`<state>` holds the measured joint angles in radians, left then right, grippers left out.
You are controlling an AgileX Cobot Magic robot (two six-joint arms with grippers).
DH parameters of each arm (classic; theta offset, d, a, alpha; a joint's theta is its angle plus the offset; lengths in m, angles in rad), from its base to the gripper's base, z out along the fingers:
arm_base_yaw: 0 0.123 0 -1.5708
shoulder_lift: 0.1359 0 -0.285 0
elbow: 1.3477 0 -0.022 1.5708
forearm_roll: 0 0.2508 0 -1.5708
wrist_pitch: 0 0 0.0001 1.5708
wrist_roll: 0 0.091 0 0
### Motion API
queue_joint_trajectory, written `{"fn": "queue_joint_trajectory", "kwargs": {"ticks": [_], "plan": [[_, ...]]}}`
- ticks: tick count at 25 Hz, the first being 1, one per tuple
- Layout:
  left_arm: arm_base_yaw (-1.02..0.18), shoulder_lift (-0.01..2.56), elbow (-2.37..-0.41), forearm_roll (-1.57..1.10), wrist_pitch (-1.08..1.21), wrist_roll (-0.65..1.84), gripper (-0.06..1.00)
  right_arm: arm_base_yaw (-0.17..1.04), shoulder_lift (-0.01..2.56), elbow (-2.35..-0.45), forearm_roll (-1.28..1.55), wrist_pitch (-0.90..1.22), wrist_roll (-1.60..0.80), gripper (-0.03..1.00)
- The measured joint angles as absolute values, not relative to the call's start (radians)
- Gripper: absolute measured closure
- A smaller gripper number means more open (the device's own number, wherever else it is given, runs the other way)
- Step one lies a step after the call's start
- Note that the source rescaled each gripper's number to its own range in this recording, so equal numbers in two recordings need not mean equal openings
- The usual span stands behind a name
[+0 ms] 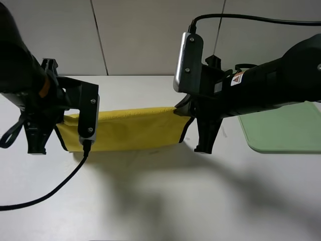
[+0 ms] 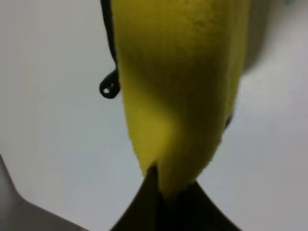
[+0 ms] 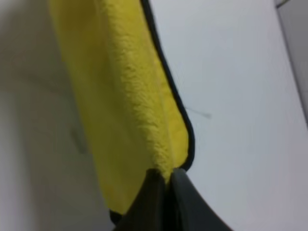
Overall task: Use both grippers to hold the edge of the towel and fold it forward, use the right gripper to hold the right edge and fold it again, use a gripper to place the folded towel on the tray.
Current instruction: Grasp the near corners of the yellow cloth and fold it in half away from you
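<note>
White desk point(image 1: 150, 201) lies under my left gripper point(image 2: 163, 190) and right gripper point(image 3: 166, 175); each pinches the towel point(image 1: 135, 130) by its edge point(image 3: 185, 120), ready to fold forward.

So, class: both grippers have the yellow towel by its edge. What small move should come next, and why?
Probably carry both arms forward together and lower the held edge onto the table to finish the first fold. The left gripper and right gripper are each shut on the edge of the towel, which hangs stretched between them and is not yet laid flat.
</note>
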<state>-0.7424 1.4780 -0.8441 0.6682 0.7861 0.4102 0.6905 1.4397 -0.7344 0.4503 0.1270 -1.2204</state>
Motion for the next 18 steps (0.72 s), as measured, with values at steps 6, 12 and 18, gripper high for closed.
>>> {"fn": "queue_joint_trajectory", "kwargs": {"ticks": [6, 12, 18], "plan": [[-0.679, 1.579, -0.844, 0.768, 0.719, 0.267, 0.94, 0.679, 1.565, -0.770, 0.450, 0.081, -1.220, 0.97], [-0.557, 1.604, -0.844, 0.769, 0.640, 0.194, 0.94, 0.679, 1.710, -0.850, 0.450, 0.034, -1.219, 0.97], [-0.485, 1.674, -0.844, 0.765, 0.597, 0.188, 0.94, 0.679, 1.799, -0.868, 0.450, -0.068, -1.219, 0.97]]}}
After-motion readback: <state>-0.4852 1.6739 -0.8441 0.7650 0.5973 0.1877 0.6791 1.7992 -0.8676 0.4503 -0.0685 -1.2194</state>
